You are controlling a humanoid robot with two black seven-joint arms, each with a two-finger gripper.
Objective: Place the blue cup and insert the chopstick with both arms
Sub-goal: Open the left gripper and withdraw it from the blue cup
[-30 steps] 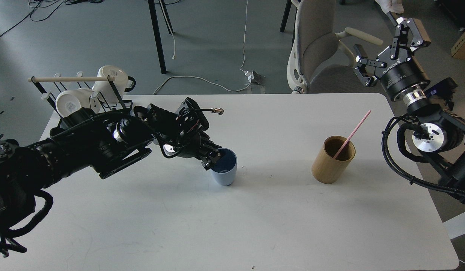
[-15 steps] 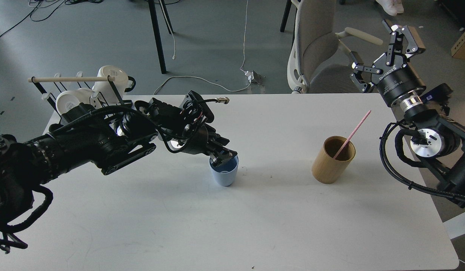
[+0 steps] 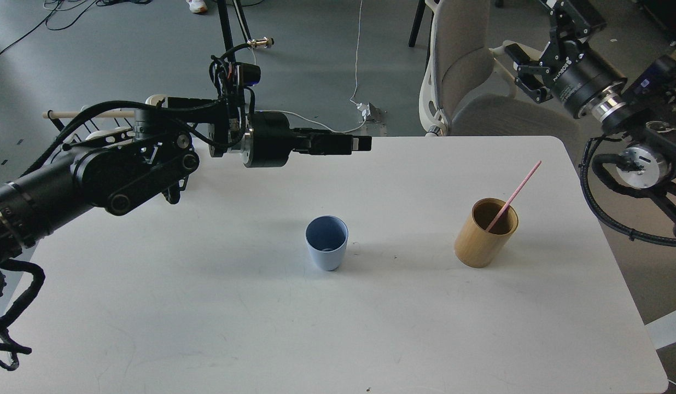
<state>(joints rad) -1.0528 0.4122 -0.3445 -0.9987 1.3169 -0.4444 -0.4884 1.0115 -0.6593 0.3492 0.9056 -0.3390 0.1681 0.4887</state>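
Both claws are off the work right now. Left gripper (image 3: 353,144) hangs in the air with its fingers edge-on to my camera, open and holding nothing. Below that claw and a little nearer me, the blue cup (image 3: 327,249) stands upright and alone on the white table (image 3: 207,306), mouth up, which I take as the placing half done and the cup left clear for the next step. Right gripper (image 3: 540,57) is high at the far right, partly cut by the frame edge, with its fingers spread and nothing between them. Well below it and inward toward the table's middle, the chopstick (image 3: 514,193) leans in the bamboo holder (image 3: 484,234), top end sticking out toward that claw; I judge that slant gives me a free length to pinch. The holder sits to the right of the cup, well apart, so the chopstick will need carrying across. Behind my left arm the mug rack (image 3: 92,117) is mostly hidden.
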